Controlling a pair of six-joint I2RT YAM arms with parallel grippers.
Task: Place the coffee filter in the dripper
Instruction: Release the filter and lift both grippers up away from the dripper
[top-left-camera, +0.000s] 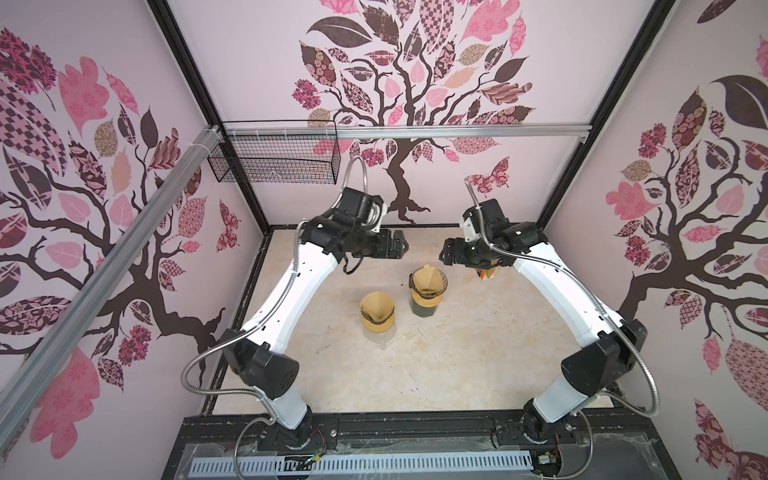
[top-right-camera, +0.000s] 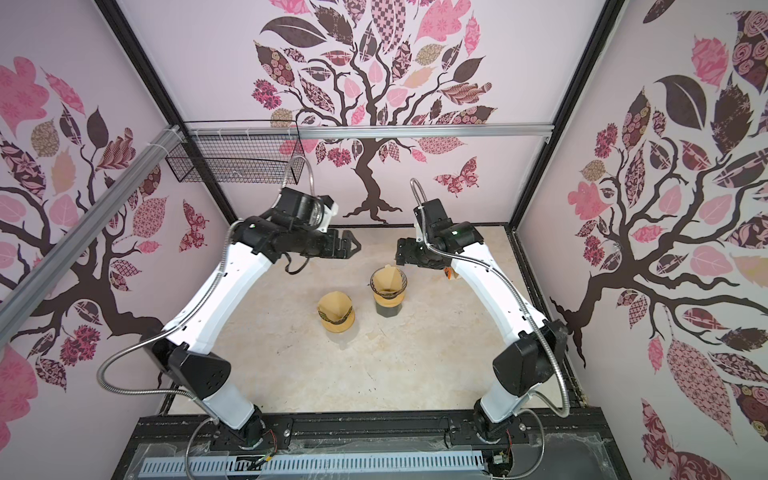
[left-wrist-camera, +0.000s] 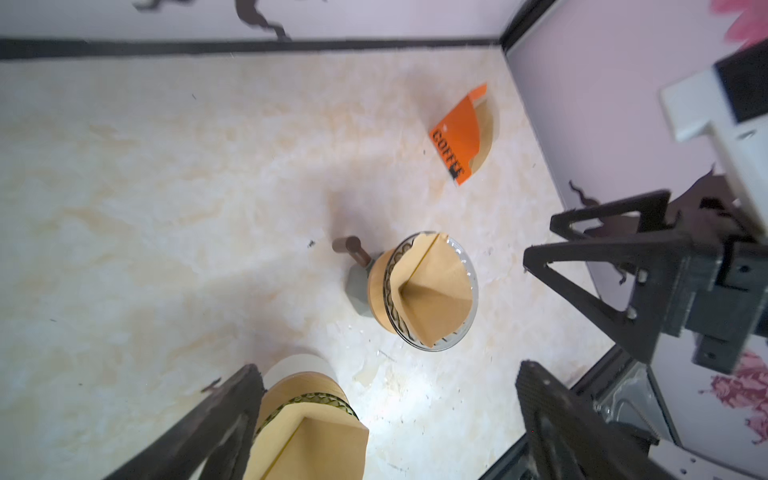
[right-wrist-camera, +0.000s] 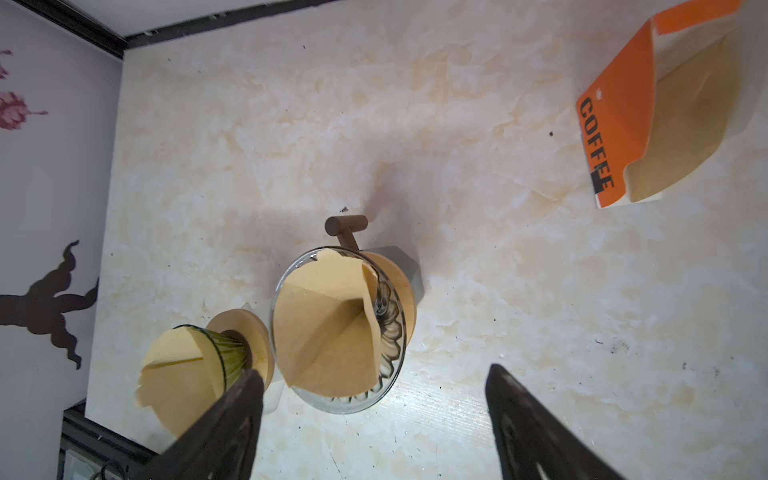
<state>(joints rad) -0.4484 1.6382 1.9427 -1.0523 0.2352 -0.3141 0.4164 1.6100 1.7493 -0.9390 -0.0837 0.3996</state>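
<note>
on the table (right-wrist-camera: 498, 291), coffee filter (right-wrist-camera: 328, 324) in glass dripper (right-wrist-camera: 390, 328), filter (right-wrist-camera: 178, 365) in green dripper (right-wrist-camera: 232, 357)

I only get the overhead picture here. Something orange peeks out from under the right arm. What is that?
Observer: An orange packet printed COFFEE, lying on the table, with spare filters showing inside.
Operator: Has any paper gone in properly?
Observer: One filter sits in the glass dripper, but bare ribbed glass shows along one side.
Operator: Are the pincers holding anything?
Observer: No. The right pincer and the left pincer both stand open and empty.
</note>
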